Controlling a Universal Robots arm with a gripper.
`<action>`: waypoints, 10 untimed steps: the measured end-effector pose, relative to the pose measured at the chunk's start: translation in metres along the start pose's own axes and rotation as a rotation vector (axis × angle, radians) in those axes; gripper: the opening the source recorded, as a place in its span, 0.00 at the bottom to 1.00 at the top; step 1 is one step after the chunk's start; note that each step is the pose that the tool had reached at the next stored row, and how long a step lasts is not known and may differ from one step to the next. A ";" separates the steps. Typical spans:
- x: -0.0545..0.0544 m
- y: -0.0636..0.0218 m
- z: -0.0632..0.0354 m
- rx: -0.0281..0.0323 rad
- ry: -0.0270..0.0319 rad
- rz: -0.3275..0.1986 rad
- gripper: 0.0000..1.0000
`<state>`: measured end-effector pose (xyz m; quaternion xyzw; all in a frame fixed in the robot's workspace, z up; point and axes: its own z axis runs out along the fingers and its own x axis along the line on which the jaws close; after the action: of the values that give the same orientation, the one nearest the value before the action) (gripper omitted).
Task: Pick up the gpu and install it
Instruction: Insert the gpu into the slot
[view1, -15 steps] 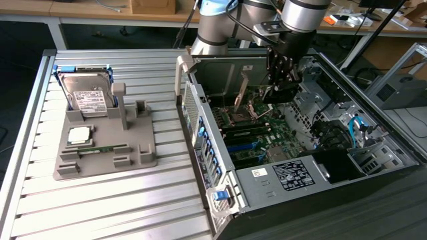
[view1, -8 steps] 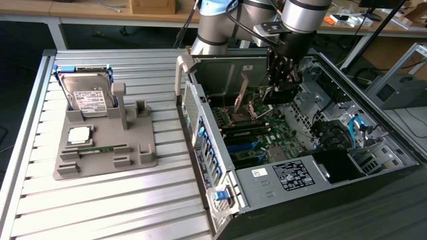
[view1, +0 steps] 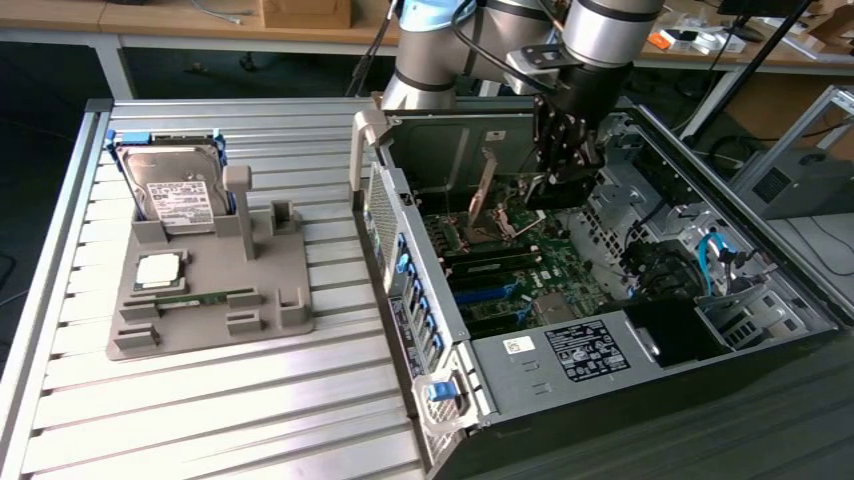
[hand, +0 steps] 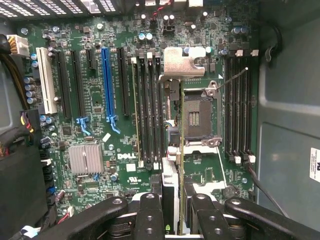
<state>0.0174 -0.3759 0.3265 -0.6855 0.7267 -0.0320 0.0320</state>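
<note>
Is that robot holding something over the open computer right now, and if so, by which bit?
Yes. The gripper is closed on the gpu, a thin green card, gripping it edge-on by its upper edge so that it hangs down above the motherboard inside the case.

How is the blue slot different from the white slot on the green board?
The blue slot is longer and thinner; the white slot is shorter and wider. One is bright blue, the other is plain white. Both are empty and run the same way.
</note>
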 end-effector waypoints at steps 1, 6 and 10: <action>0.000 0.0001 0.0000 0.0000 0.0000 0.000 0.27; 0.001 0.0014 0.0001 0.0000 0.0001 0.000 0.27; 0.001 0.0024 0.0002 0.0000 0.0000 0.000 0.27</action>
<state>0.0150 -0.3768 0.3260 -0.6855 0.7266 -0.0320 0.0320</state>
